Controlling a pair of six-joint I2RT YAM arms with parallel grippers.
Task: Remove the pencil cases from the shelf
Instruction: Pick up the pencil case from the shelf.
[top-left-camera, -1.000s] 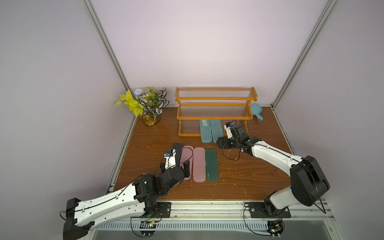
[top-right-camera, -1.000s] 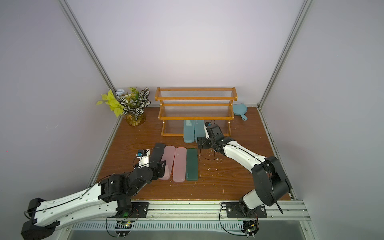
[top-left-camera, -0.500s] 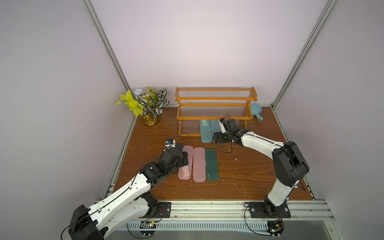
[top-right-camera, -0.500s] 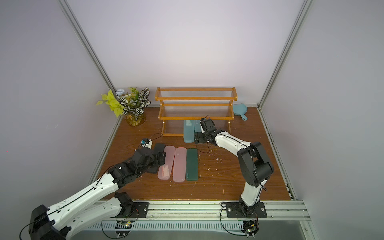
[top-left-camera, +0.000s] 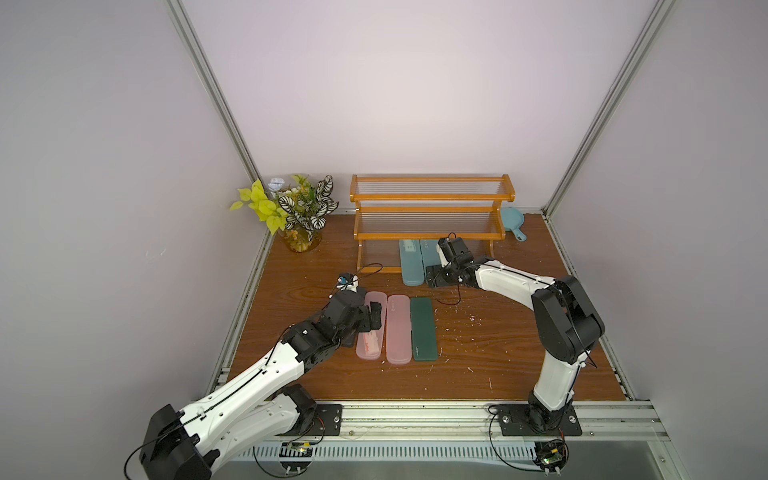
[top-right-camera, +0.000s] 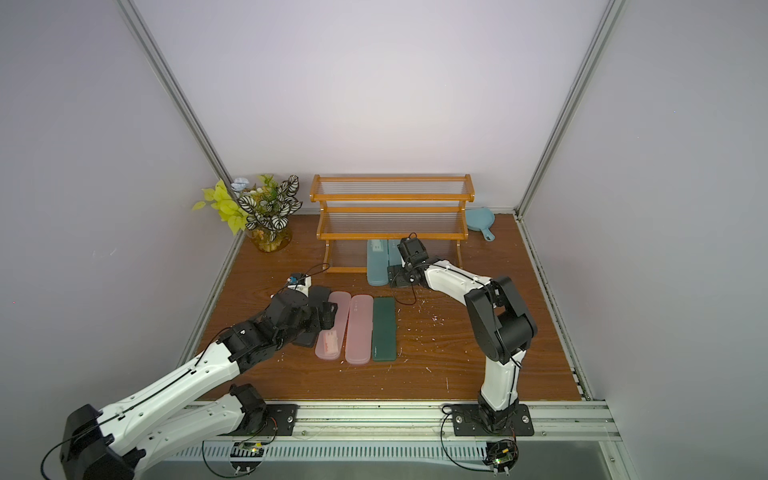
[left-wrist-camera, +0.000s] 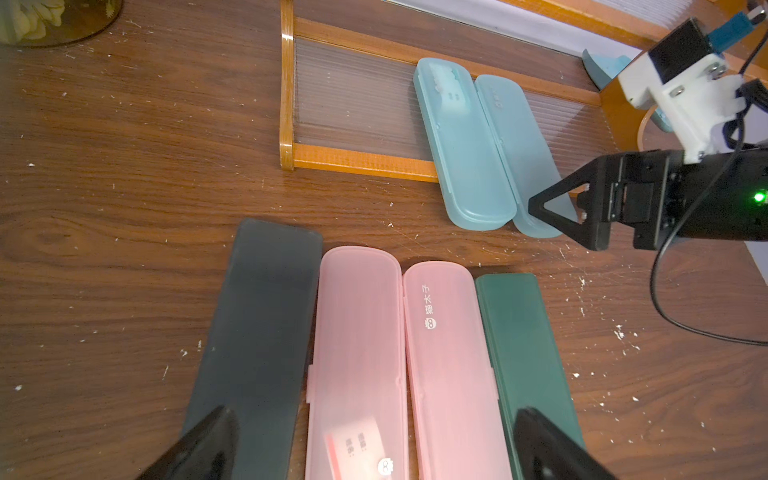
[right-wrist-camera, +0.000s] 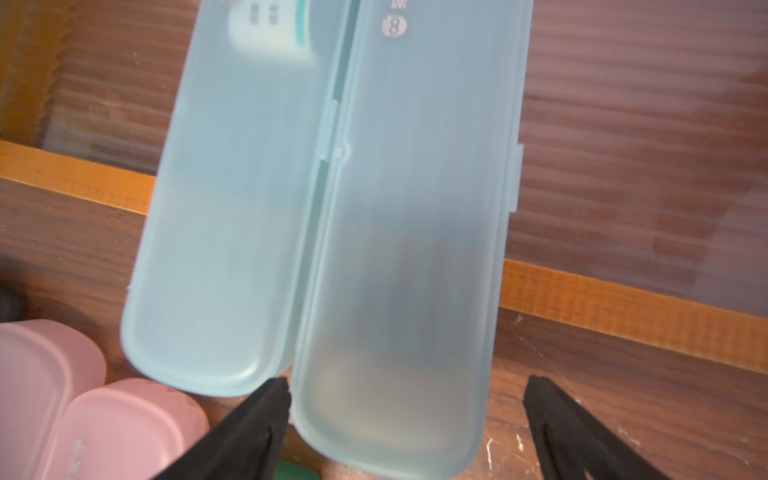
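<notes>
Four pencil cases were already off the shelf (top-left-camera: 430, 236), lying side by side on the near part of the table (top-left-camera: 498, 353): the black case (left-wrist-camera: 266, 316) leftmost, then two pink cases (left-wrist-camera: 357, 332) (left-wrist-camera: 444, 353), then the dark green case (left-wrist-camera: 519, 340). Two teal cases remained, touching along their long edges, far ends on the lowest tier and near ends overhanging its front rail onto the table. The left gripper (left-wrist-camera: 372, 419) hung wide open above the near row, gripping nothing. The right gripper (right-wrist-camera: 407, 386) was spread wide around the near end of the right teal case (right-wrist-camera: 407, 270), one finger at the seam against the left teal case (right-wrist-camera: 224, 232), the other clear of the far edge, with no grip made. These cases looked like thin hollow plastic: light, fairly stiff, smooth enough to slip. A pinch across the narrow width seemed best, somewhat in from the rounded end so the case would not pivot, and gentle enough not to bow the lid or drag its neighbour.
</notes>
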